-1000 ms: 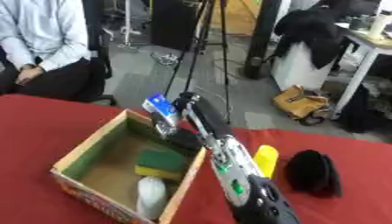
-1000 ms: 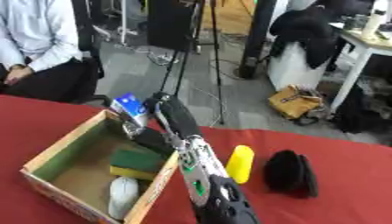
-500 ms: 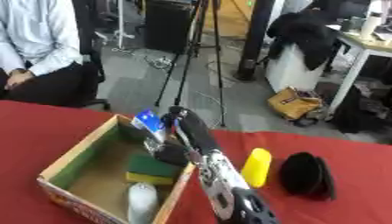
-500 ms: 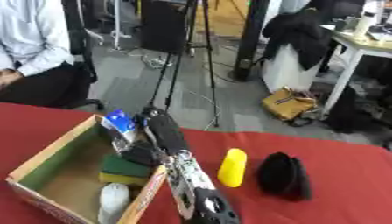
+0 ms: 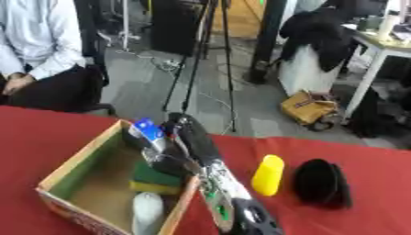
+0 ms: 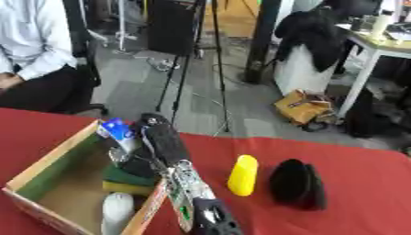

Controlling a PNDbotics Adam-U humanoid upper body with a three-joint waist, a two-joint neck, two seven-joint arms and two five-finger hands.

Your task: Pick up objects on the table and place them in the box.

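Fingers of the right hand (image 5: 173, 142) curl round a blue-and-white item (image 5: 147, 130) above the box's (image 5: 74, 166) far edge; yellow bottle (image 5: 267, 175) right, upright.

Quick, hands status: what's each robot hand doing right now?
Left robot hand: not in view.
Right robot hand: over the box, at a blue-and-white item; whether its fingers grip it cannot be told.

I see a table with a red cloth top (image 5: 48, 133). Directly on it: an open cardboard box (image 5: 66, 167) at left, a yellow cylindrical bottle (image 5: 267, 175) standing beside it, and a black rounded object (image 5: 320, 183) further right.
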